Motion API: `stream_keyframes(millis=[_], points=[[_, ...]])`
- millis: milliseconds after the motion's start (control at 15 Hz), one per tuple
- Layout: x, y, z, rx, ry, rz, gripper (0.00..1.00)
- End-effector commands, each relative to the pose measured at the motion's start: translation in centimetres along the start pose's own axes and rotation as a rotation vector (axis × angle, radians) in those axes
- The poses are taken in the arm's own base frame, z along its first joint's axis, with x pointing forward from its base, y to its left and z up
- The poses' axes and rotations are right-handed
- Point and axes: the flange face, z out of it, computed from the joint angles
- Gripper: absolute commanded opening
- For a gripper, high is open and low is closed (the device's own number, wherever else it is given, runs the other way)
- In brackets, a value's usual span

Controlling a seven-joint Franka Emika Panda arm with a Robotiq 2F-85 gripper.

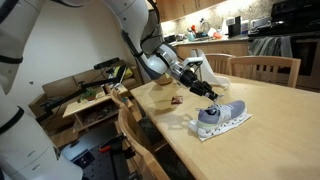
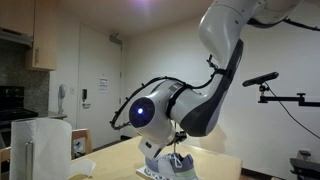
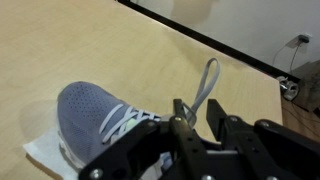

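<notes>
Closest to the lens, the claw (image 3: 197, 115) fills the bottom of the wrist view. Its black fingers (image 3: 181, 108) are drawn in on either side of a grey shoelace (image 3: 207, 80), and it looks to be closing on the lace low down. The free loop rises just beyond the fingertips. Below the claw and off to one side, the blue-grey shoe (image 3: 95, 115) sits upright on a white sheet (image 3: 40, 150) on the wooden table (image 3: 90, 50). An exterior view shows the same shoe (image 1: 220, 115) directly under the claw (image 1: 213, 93).

There is no hold yet, so the flat lace could slide out between the pads. Any pull upward or away may drag the light shoe and the sheet along, or tip the shoe onto its side. A sideways tug could also tighten the lacing rather than free it.
</notes>
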Motion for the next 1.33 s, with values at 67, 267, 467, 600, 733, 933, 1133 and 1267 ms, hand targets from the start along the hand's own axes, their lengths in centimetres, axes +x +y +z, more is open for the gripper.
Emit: stream_keyframes(millis=[67,267,467,600,733,933,1133,1267], points=[[-0.5,-0.3,-0.6,0.017,-0.01,-0.003,0.0],[-0.5,-0.3,-0.8,0.017,-0.017,-0.001,0.01],[-0.5,-0.7,-1.5,0.008,-0.024,0.002,0.01],[-0.6,-0.9,-2.0,0.004,-0.033,0.009,0.01],[-0.7,-1.0,-2.4,0.001,-0.041,0.012,0.01],[-1.1,-1.2,-2.9,0.0,-0.049,0.019,0.01],[-1.8,-1.6,-3.3,-0.002,-0.053,0.032,0.01],[-2.4,-2.0,-3.5,-0.005,-0.054,0.043,0.01]])
